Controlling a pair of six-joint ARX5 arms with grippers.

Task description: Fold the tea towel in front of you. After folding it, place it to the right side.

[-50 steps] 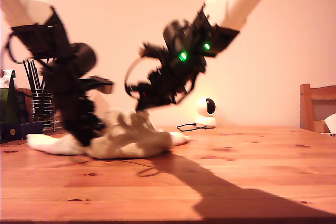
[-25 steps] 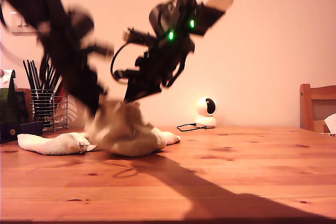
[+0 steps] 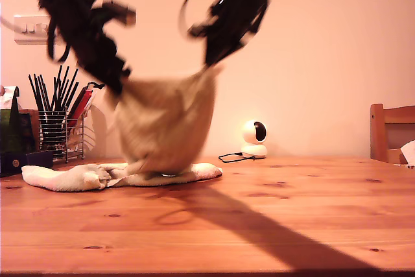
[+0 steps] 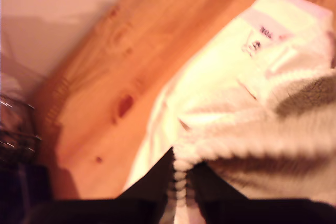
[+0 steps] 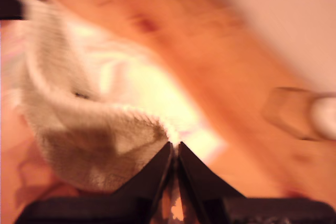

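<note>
Both arms higher than half a second ago. My first gripper [image 4: 181,182] and my second gripper [image 5: 175,156] are each clamped on an edge of the tea towel [image 3: 165,128], now hanging stretched between them, lower end trailing on the table [image 3: 259,225].

Wood table [image 3: 292,192], chair [image 3: 389,131], warm wall [image 3: 324,63].

Both claws [image 4: 181,182] [image 5: 175,153] raised, clamped.
</note>
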